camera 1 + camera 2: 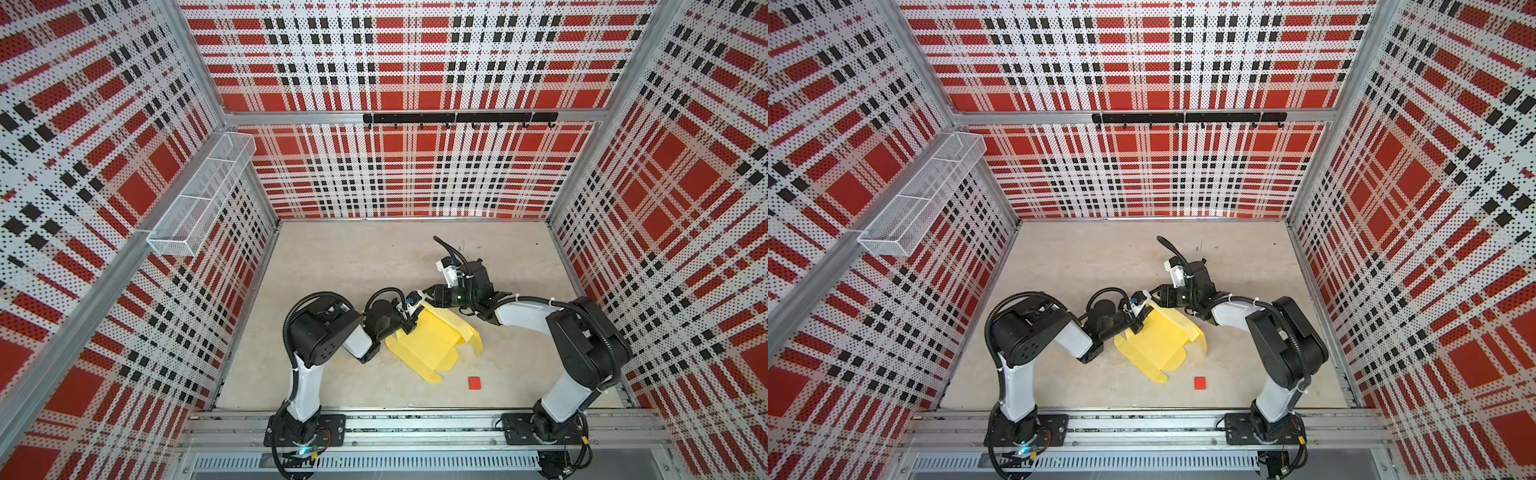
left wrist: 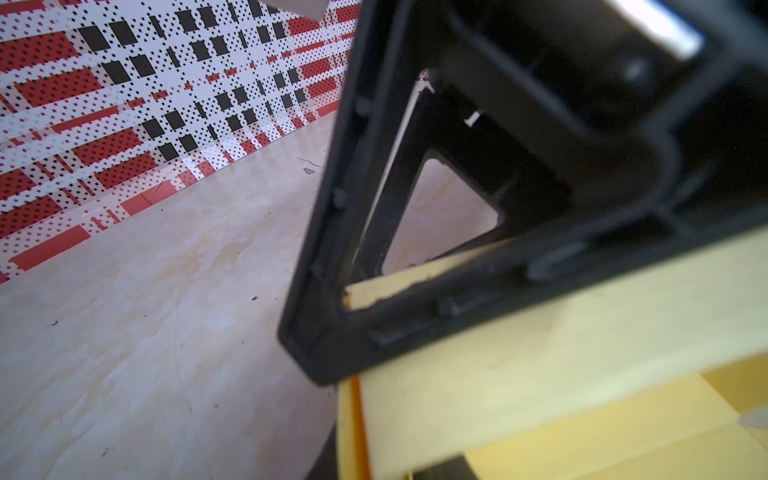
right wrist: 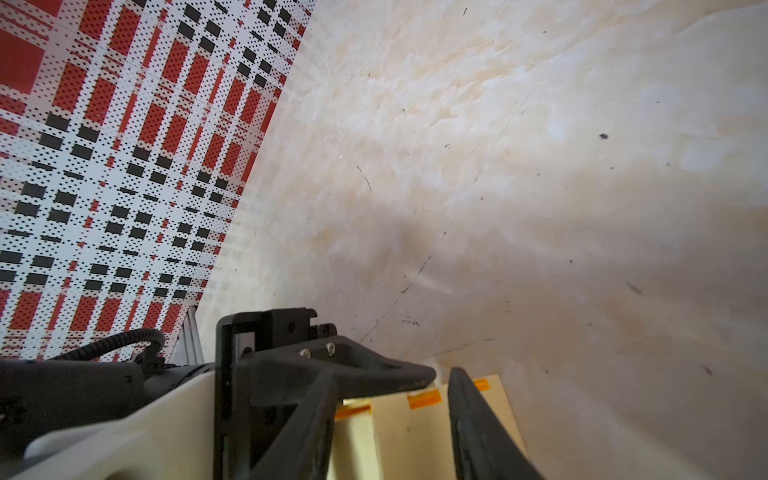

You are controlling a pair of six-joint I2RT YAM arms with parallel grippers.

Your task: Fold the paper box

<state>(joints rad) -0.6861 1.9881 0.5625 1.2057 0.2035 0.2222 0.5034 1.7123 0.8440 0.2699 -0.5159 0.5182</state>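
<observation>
Plaid walls [image 1: 415, 166] close in a beige table [image 1: 353, 257], and the box [image 1: 428, 345] lies near its middle as a half-raised yellow sheet: one long panel tilts up along its far side and a flap on its right end stands up, while the rounded flaps on its near side lie flat.

The left gripper [image 1: 409, 328] is clamped narrowly on the box's left edge. The right gripper [image 3: 442, 372] sits at the box's far corner, its jaws a little apart with the card's edge between them, not pinching it.

The main risks, as I judge them:
- The two wrists are nearly touching above the box's far-left corner, so a small swing could knock them together.
- Thin card pulled from two close grips may crease off its score line or tear at a slit.
- If the right jaws close off-centre, they could catch two layers or miss the edge, and the raised panel would spring back down.

Bare table opens beyond the box's far side and to its right. A red square [image 1: 475, 382] lies just off the box's near-right corner, apart from it.
</observation>
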